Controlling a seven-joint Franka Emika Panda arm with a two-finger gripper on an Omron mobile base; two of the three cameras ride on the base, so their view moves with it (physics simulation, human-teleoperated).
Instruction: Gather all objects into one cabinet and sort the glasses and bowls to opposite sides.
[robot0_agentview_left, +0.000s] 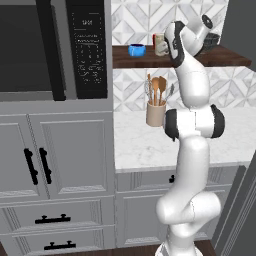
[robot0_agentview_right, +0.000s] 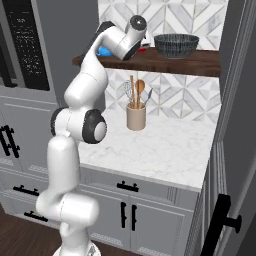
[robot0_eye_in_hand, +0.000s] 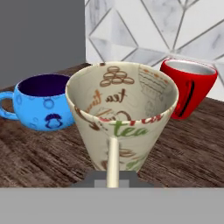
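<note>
Hand view has the cream mug (robot0_eye_in_hand: 122, 118) dead centre, right up against the gripper (robot0_eye_in_hand: 113, 177), which is clamped shut on its handle, the handle running straight down into the jaws. Just off to the gripper's left there's the little blue teacup (robot0_eye_in_hand: 41, 103), and a bit further back on its right, the red cup (robot0_eye_in_hand: 189, 87). All three sit on the dark wooden shelf (robot0_eye_in_hand: 39, 153). From the right base view, the big dark grey bowl (robot0_agentview_right: 176, 45) sits on the same shelf, well off to the gripper's right.
</note>
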